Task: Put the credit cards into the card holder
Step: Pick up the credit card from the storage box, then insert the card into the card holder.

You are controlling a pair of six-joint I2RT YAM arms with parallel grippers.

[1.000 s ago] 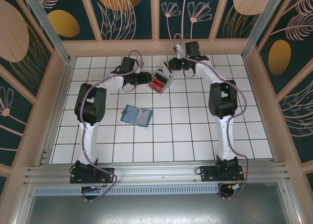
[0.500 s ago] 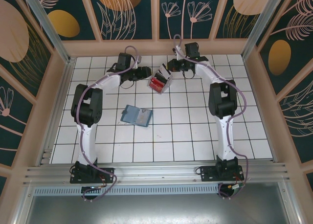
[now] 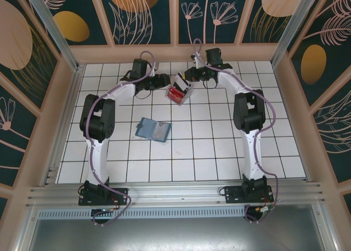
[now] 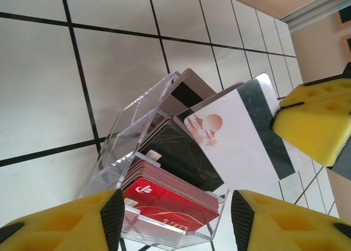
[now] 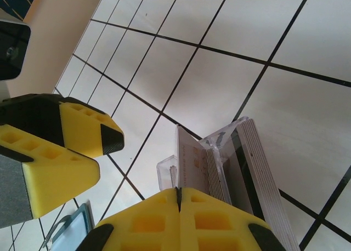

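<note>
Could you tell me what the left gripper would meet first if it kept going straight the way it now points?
Probably the clear tray of credit cards: the left gripper has its open fingers at either side of the tray's near end, so it would likely meet that end first. Depth is hard to judge.

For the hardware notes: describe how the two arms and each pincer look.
Both arms have white links with black joint housings, black bases and a lilac cable along each. The left pincer and right pincer have yellow fingers with black tips.
</note>
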